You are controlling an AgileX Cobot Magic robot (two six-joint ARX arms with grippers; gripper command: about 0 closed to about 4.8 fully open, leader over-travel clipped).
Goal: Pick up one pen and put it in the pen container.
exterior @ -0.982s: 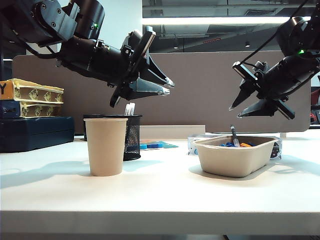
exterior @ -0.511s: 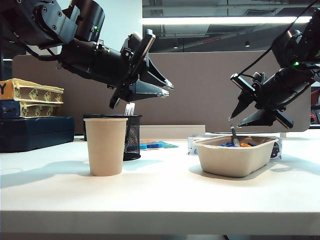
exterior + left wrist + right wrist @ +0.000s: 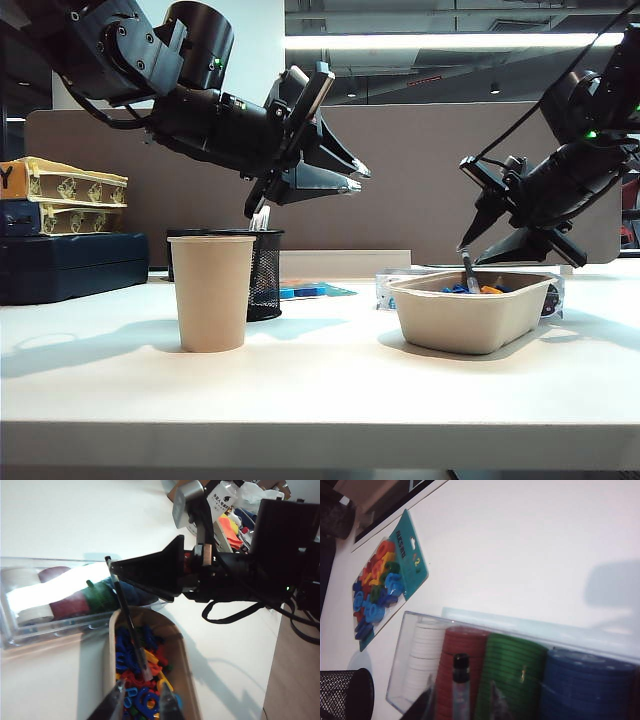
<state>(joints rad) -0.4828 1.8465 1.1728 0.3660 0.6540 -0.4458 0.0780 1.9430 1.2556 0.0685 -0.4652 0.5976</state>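
Note:
The pen (image 3: 466, 268), black with a pale lower end, leans upright in the beige tray (image 3: 470, 325) among small coloured pieces. My right gripper (image 3: 468, 254) hangs over the tray, open, its fingers on either side of the pen's black top (image 3: 460, 666) without touching it; in the right wrist view the right gripper (image 3: 460, 705) shows this gap. My left gripper (image 3: 362, 179) is open and empty, up in the air right of the pen container (image 3: 264, 272), a black mesh cup. The left wrist view looks down past the left gripper (image 3: 141, 702) at the pen (image 3: 125, 615) in the tray (image 3: 111, 645).
A tan paper cup (image 3: 211, 292) stands just in front of the mesh cup, which has a white-tipped stick (image 3: 260, 218) in it. A clear box of poker chips (image 3: 520, 665) lies behind the tray. A teal pack of coloured pieces (image 3: 385, 585) lies on the table. Boxes (image 3: 65, 235) are stacked far left.
My right gripper has come down and now straddles the pen's top. My left gripper has shifted right, still high and open.

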